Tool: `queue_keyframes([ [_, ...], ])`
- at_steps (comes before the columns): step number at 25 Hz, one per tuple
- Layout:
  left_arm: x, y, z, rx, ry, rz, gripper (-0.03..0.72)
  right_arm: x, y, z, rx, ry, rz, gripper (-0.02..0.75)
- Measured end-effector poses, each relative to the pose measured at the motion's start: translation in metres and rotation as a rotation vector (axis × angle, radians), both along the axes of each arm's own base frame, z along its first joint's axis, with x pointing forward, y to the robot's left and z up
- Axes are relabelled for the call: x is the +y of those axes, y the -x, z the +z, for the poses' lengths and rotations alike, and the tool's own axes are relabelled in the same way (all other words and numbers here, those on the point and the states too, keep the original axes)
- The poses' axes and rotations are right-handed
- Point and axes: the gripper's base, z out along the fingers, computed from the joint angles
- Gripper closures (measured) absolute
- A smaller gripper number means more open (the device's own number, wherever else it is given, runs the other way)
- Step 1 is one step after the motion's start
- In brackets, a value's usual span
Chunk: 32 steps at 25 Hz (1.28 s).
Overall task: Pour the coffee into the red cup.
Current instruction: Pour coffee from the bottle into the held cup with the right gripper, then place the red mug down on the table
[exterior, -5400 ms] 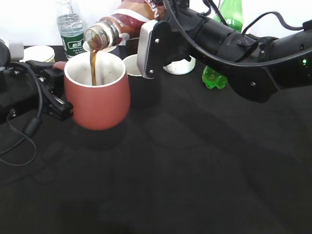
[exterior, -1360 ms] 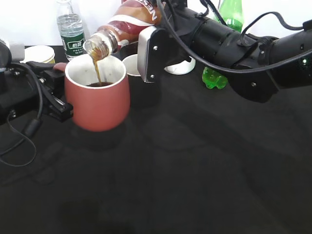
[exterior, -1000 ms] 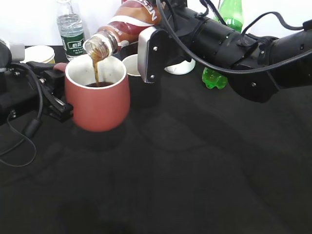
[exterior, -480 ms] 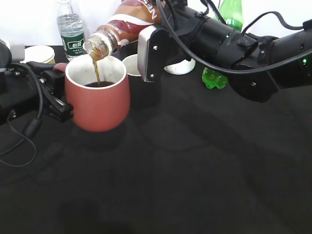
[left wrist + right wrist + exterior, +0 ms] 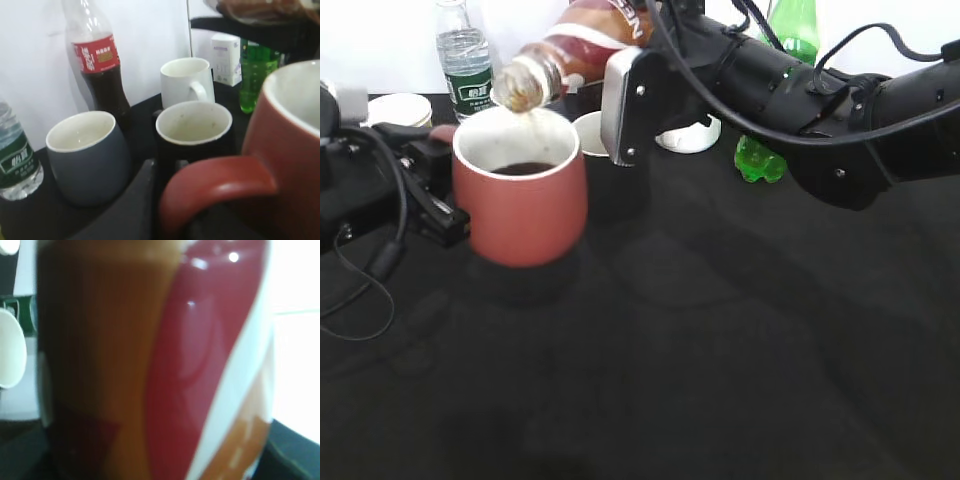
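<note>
The red cup (image 5: 520, 200) is held above the black table with dark coffee inside it. My left gripper (image 5: 435, 195) is shut on its handle (image 5: 215, 185). My right gripper (image 5: 620, 90) is shut on the coffee bottle (image 5: 575, 50), which is tilted mouth-down over the cup's rim. No stream falls from its mouth. The bottle's label (image 5: 165, 360) fills the right wrist view and hides the jaws.
Behind the red cup stand a black cup (image 5: 194, 125), a grey cup (image 5: 87, 155), a white mug (image 5: 186, 80), a cola bottle (image 5: 100, 70), a water bottle (image 5: 465, 55) and a green bottle (image 5: 785, 60). A yellow cup (image 5: 400, 108) stands at far left.
The coffee stream that fell into the red cup has stopped. The bottle's mouth has lifted slightly. The coffee level in the cup has risen.
</note>
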Motion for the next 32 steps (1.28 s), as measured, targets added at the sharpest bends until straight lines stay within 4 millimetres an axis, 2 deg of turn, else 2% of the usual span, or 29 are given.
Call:
queue_keyframes([
  [7,0.0,0.0,0.002,-0.015,0.01,-0.003,0.62,0.0,0.0,0.0,0.139,-0.116,0.03,0.204],
  [16,0.0,0.0,0.002,-0.02,0.015,-0.003,0.62,0.0,0.0,0.0,0.97,-0.822,0.214,0.204],
  [18,0.0,0.0,0.003,-0.022,0.02,0.0,0.62,0.0,0.0,0.0,1.041,-0.883,0.23,0.204],
  [22,0.006,-0.005,0.006,-0.017,0.102,0.091,0.62,0.0,0.0,0.0,1.078,-0.914,0.237,0.204],
  [25,0.028,-0.014,0.012,-0.068,0.136,0.184,0.62,0.0,0.0,-0.001,1.083,-0.915,0.235,0.204],
  [28,0.07,-0.027,0.014,-0.095,0.144,0.352,0.62,0.0,0.0,-0.001,1.084,-0.915,0.234,0.204],
  [32,0.108,-0.05,0.038,-0.149,0.139,0.5,0.62,0.0,0.0,-0.001,1.087,-0.913,0.229,0.204],
])
